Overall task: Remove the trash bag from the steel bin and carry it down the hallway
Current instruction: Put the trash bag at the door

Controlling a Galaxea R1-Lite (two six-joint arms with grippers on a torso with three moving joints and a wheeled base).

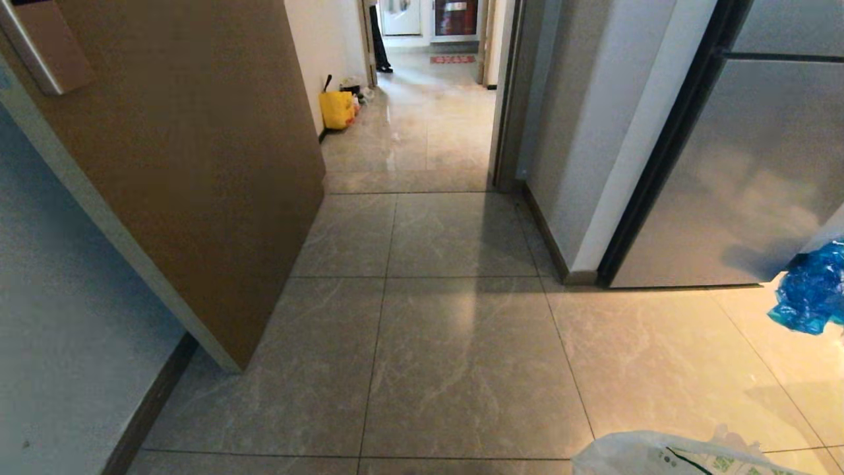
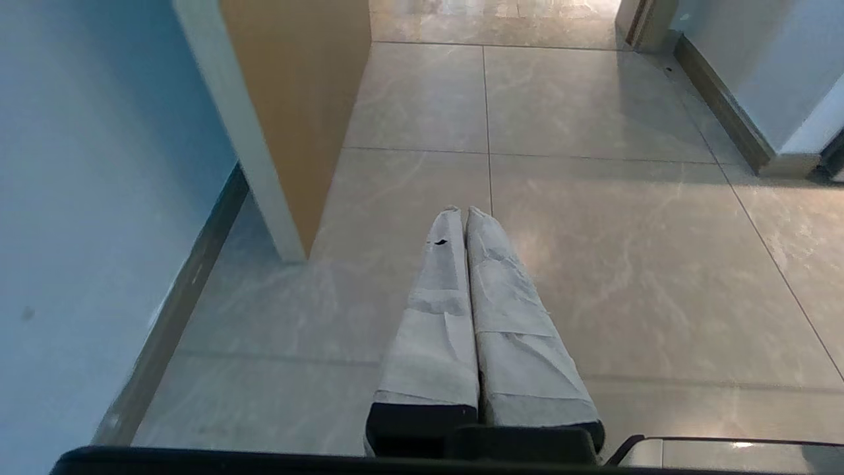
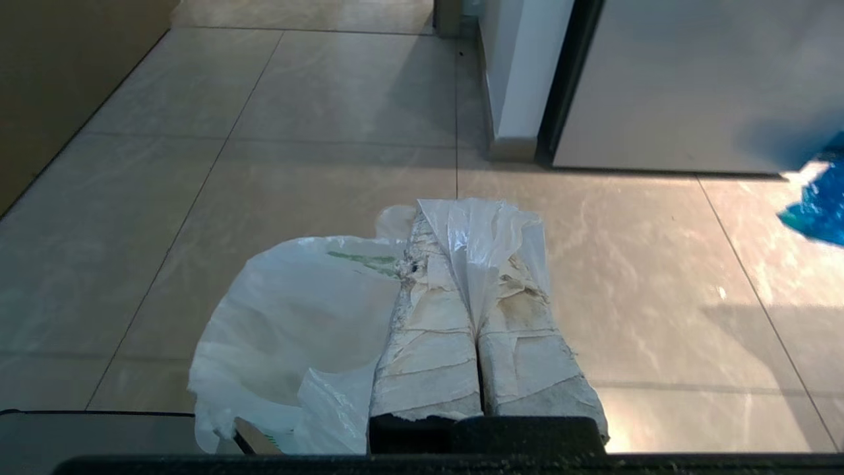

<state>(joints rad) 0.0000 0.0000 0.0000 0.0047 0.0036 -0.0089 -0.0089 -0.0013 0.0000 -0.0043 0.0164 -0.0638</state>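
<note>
The trash bag (image 3: 290, 330), thin white plastic with green print, hangs from my right gripper (image 3: 471, 227), which is shut on a pinched fold of its plastic above the tiled floor. The bag's top edge (image 1: 666, 455) shows at the bottom right of the head view. My left gripper (image 2: 460, 212) is shut with nothing between its white-wrapped fingers, pointing over the floor beside a brown door. The hallway (image 1: 422, 125) runs straight ahead through a doorway, with glossy grey-beige tiles. The steel bin is out of view.
A brown door (image 1: 198, 171) stands open on the left. A white wall corner (image 1: 567, 165) and a steel-fronted fridge (image 1: 738, 185) are on the right. A blue plastic bag (image 1: 814, 290) hangs at the right edge. A yellow tote (image 1: 337, 109) sits far down the corridor; a person's legs (image 1: 379, 39) beyond.
</note>
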